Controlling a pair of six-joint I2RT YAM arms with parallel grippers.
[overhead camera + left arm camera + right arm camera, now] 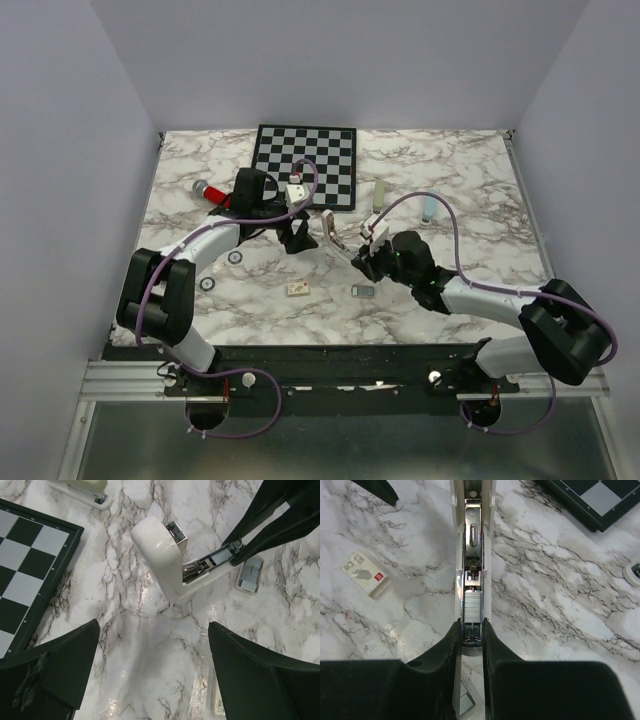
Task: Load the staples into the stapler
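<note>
Where the top view blurs it, right wrist shows right gripper (470, 630) clamping the stapler (472, 545); left gripper (155, 630) gapes at nine o'clock.

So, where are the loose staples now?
In the top view, the staples lie on the table right of centre, just nearer than the right tool gripping the stapler, with the small box to their left.
</note>
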